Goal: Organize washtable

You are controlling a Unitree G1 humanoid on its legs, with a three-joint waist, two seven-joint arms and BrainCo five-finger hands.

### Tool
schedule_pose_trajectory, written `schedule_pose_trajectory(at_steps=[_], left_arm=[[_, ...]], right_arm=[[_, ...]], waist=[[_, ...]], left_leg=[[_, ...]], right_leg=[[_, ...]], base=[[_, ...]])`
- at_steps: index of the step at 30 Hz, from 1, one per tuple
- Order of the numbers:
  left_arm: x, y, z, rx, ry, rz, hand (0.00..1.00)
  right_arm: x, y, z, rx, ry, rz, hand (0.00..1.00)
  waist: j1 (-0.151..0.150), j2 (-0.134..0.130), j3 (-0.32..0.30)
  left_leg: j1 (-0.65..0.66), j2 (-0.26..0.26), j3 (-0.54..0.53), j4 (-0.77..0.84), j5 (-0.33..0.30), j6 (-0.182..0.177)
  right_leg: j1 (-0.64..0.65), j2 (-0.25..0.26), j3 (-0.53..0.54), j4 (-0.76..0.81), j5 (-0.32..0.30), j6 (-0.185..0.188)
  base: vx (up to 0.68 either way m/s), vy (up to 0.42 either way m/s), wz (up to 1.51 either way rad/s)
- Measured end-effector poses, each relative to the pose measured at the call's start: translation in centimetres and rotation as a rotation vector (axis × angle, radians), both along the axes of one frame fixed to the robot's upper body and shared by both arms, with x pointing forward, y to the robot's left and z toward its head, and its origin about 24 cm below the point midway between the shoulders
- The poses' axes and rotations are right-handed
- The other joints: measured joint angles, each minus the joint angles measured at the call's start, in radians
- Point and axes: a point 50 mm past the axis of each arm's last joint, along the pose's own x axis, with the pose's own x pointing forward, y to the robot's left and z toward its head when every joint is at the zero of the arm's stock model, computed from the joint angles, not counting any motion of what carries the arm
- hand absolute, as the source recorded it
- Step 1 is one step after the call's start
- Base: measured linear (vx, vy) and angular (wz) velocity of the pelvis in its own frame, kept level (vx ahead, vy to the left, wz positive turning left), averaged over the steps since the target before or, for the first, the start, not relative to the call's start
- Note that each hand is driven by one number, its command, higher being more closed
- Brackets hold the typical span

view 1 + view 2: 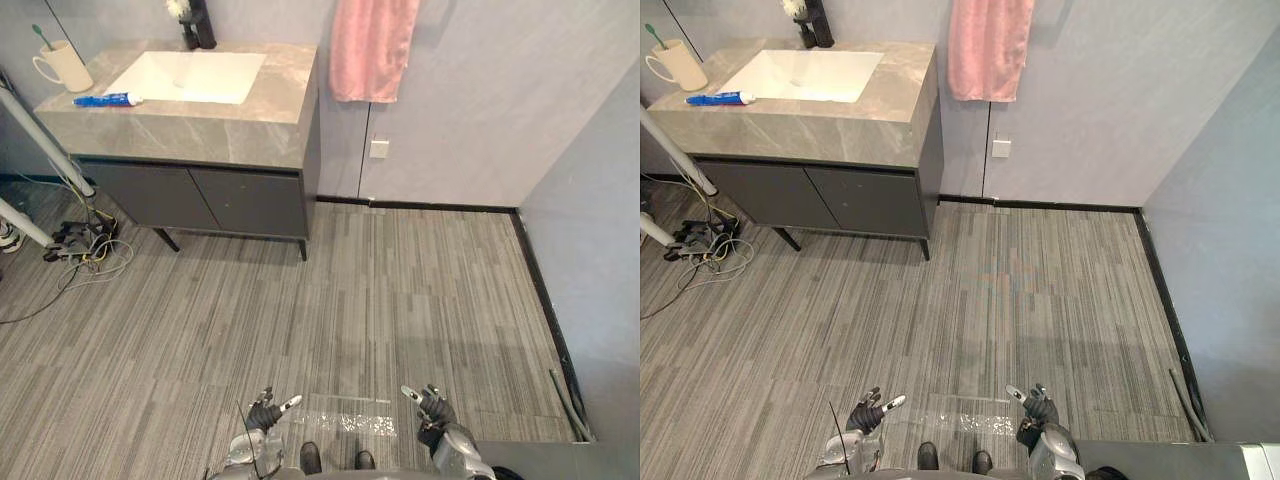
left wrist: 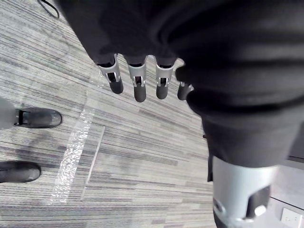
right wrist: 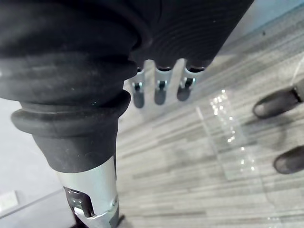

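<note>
My left hand (image 1: 266, 414) and right hand (image 1: 433, 406) hang open and empty, far from the counter (image 1: 200, 130). The toothpaste tube (image 1: 107, 99) lies there beside the sink (image 1: 190, 75): probably light, soft, slippery; I would pinch mid-body.

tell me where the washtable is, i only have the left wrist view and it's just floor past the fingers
Observer: The washtable stands ahead and to the robot's left, across a wide stretch of floor.
Operator: what's on it
Observer: A blue toothpaste tube lies on the counter left of the sink, in front of a cup with a toothbrush in it.
Operator: right hand carrying anything
Observer: No, the right hand hangs open over the floor and holds nothing.
</note>
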Motion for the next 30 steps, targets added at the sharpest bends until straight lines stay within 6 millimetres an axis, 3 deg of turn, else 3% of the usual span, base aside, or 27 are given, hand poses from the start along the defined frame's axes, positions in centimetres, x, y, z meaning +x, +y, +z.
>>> schedule_pose_trajectory(at_steps=[2, 5, 7, 10, 11, 12, 13, 14, 15, 16, 17, 18, 19, 21, 23, 26, 27, 28, 29, 30], left_arm=[[0.0, 0.3, 0.0, 0.01, 0.004, 0.0, 0.0], [0.5, 0.6, 0.4, 0.027, -0.017, 0.009, 0.0], [1.0, 0.9, 0.6, 0.037, -0.029, 0.008, 0.0], [2.1, 1.2, 1.1, 0.047, -0.059, 0.002, 0.0], [2.3, 1.2, 1.3, 0.046, -0.066, 0.001, 0.0], [2.3, 1.1, 1.3, 0.044, -0.067, 0.001, 0.0], [2.0, 1.5, 1.1, 0.052, -0.06, 0.004, 0.0], [2.0, 1.3, 1.2, 0.047, -0.062, 0.006, 0.0], [2.0, 1.2, 1.1, 0.037, -0.06, 0.014, 0.0], [1.5, 0.7, 0.8, -0.005, -0.048, 0.058, 0.0], [1.3, 0.6, 0.7, -0.018, -0.042, 0.078, 0.0], [0.9, 0.7, 0.5, -0.04, -0.031, 0.12, 0.0], [0.9, 0.9, 0.5, -0.049, -0.031, 0.139, 0.0], [1.2, 0.8, 0.8, -0.062, -0.051, 0.148, 0.0], [1.4, 0.8, 1.1, -0.067, -0.08, 0.156, 0.0], [1.0, 1.2, 1.1, -0.085, -0.09, 0.221, 0.0], [0.1, 1.2, 0.7, -0.09, -0.066, 0.238, 0.0], [-0.2, 1.2, 0.6, -0.09, -0.058, 0.24, 0.0], [-1.2, 1.2, 0.2, -0.089, -0.031, 0.251, 0.0], [-1.6, 1.3, 0.0, -0.088, -0.021, 0.258, 0.0]], right_arm=[[0.0, 0.2, 0.0, 0.01, -0.003, -0.003, 0.0], [-0.3, 0.0, -0.1, 0.01, 0.006, -0.013, 0.0], [-0.3, -0.1, -0.1, 0.005, 0.007, -0.014, 0.0], [-0.7, -0.2, -0.3, 0.005, 0.02, -0.018, 0.0], [-1.1, -0.2, -0.5, 0.006, 0.03, -0.02, 0.0], [-1.4, -0.3, -0.5, 0.004, 0.033, -0.023, 0.0], [-1.9, -0.5, -0.6, 0.005, 0.032, -0.027, 0.0], [-1.9, -0.7, -0.6, 0.001, 0.03, -0.028, 0.0], [-1.9, -1.0, -0.5, -0.007, 0.029, -0.028, 0.0], [-1.2, -1.7, -0.1, -0.028, 0.007, -0.023, 0.0], [-0.8, -1.8, 0.1, -0.032, -0.002, -0.019, 0.0], [-0.4, -1.9, 0.3, -0.032, -0.014, -0.026, 0.0], [-0.2, -1.9, 0.4, -0.023, -0.02, -0.036, 0.0], [-0.2, -2.3, 0.4, -0.017, -0.027, -0.061, 0.0], [0.2, -2.7, 0.7, -0.018, -0.046, -0.076, 0.0], [1.5, -3.5, 1.6, -0.017, -0.102, -0.12, 0.0], [1.3, -4.1, 1.7, -0.024, -0.107, -0.138, 0.0], [1.2, -4.1, 1.7, -0.026, -0.106, -0.141, 0.0], [0.5, -4.7, 1.5, -0.039, -0.095, -0.153, 0.0], [0.1, -4.9, 1.4, -0.042, -0.085, -0.156, 0.0]], waist=[[-0.007, 0.004, 0.022], [-0.015, 0.015, 0.041], [-0.03, 0.027, 0.048], [-0.046, -0.004, 0.059], [-0.062, -0.025, 0.057], [-0.067, -0.027, 0.052], [-0.067, -0.046, 0.039], [-0.068, -0.043, 0.033], [-0.063, -0.029, 0.029], [-0.055, 0.022, 0.028], [-0.054, 0.035, 0.031], [-0.048, 0.049, 0.033], [-0.043, 0.047, 0.036], [-0.031, 0.026, 0.046], [-0.026, 0.014, 0.042], [0.001, 0.016, 0.042], [0.007, 0.031, 0.039], [0.007, 0.035, 0.039], [0.011, 0.068, 0.029], [0.014, 0.079, 0.022]], left_leg=[[0.007, -0.001, -0.008, 0.054, -0.041, 0.018], [0.029, 0.022, -0.024, 0.106, -0.108, 0.013], [0.057, 0.052, -0.033, 0.107, -0.14, -0.009], [0.142, 0.059, -0.049, 0.084, -0.186, -0.075], [0.183, 0.07, -0.052, 0.079, -0.209, -0.113], [0.203, 0.083, -0.053, 0.074, -0.222, -0.134], [0.196, 0.105, -0.064, 0.182, -0.242, -0.169], [0.15, 0.134, -0.062, 0.316, -0.241, -0.18], [0.11, 0.165, -0.057, 0.421, -0.228, -0.195], [-0.007, 0.245, -0.044, 0.684, -0.099, -0.184], [-0.044, 0.272, -0.042, 0.774, -0.023, -0.175], [-0.085, 0.323, -0.027, 0.919, -0.017, -0.159], [-0.104, 0.345, -0.004, 0.987, -0.034, -0.139], [-0.136, 0.339, 0.028, 1.025, -0.074, -0.103], [-0.218, 0.306, 0.049, 0.956, -0.099, -0.114], [-0.329, 0.19, 0.041, 0.58, -0.107, -0.122], [-0.328, 0.129, -0.032, 0.313, -0.048, -0.169], [-0.328, 0.123, -0.047, 0.272, -0.03, -0.17], [-0.33, 0.114, -0.086, 0.155, 0.041, -0.155], [-0.33, 0.116, -0.097, 0.136, 0.06, -0.148]], right_leg=[[-0.113, -0.019, -0.035, 0.219, -0.033, 0.003], [-0.196, -0.048, -0.089, 0.169, -0.053, 0.001], [-0.228, -0.054, -0.121, 0.02, 0.0, 0.005], [-0.281, -0.092, -0.131, -0.205, 0.147, 0.044], [-0.297, -0.105, -0.131, -0.235, 0.178, 0.037], [-0.296, -0.101, -0.133, -0.234, 0.187, 0.027], [-0.294, -0.092, -0.127, -0.196, 0.298, -0.021], [-0.286, -0.08, -0.128, -0.174, 0.343, -0.055], [-0.274, -0.058, -0.138, -0.165, 0.332, -0.073], [-0.233, -0.003, -0.152, -0.157, 0.282, -0.126], [-0.207, 0.011, -0.152, -0.16, 0.262, -0.142], [-0.137, 0.038, -0.145, -0.18, 0.237, -0.166], [-0.069, 0.052, -0.127, -0.204, 0.227, -0.18], [0.1, 0.047, -0.092, -0.265, 0.214, -0.199], [0.183, 0.038, -0.059, -0.304, 0.198, -0.212], [0.252, 0.02, 0.0, -0.341, 0.151, -0.144], [0.308, 0.024, 0.022, -0.371, 0.12, -0.102], [0.318, 0.028, 0.029, -0.375, 0.114, -0.096], [0.359, 0.048, 0.058, -0.383, 0.08, -0.086], [0.374, 0.055, 0.073, -0.382, 0.056, -0.082]], base=[[0.08, 0.048, 0.0], [0.23, 0.036, 0.1], [0.41, -0.007, 0.09], [0.49, -0.105, 0.15], [0.63, -0.203, 0.32], [0.85, -0.321, 0.5], [0.74, -0.317, 0.38], [0.74, -0.331, 0.27], [0.72, -0.368, -0.16], [0.73, -0.346, -0.27], [0.9, -0.399, -0.39], [0.61, -0.247, -0.35], [0.72, -0.3, -0.3], [0.64, -0.247, -0.14], [0.55, -0.142, -0.21], [0.54, -0.027, -0.67], [0.46, 0.063, -0.72], [0.47, 0.105, -0.85], [0.4, 0.174, -0.66], [0.5, 0.252, -1.21]])
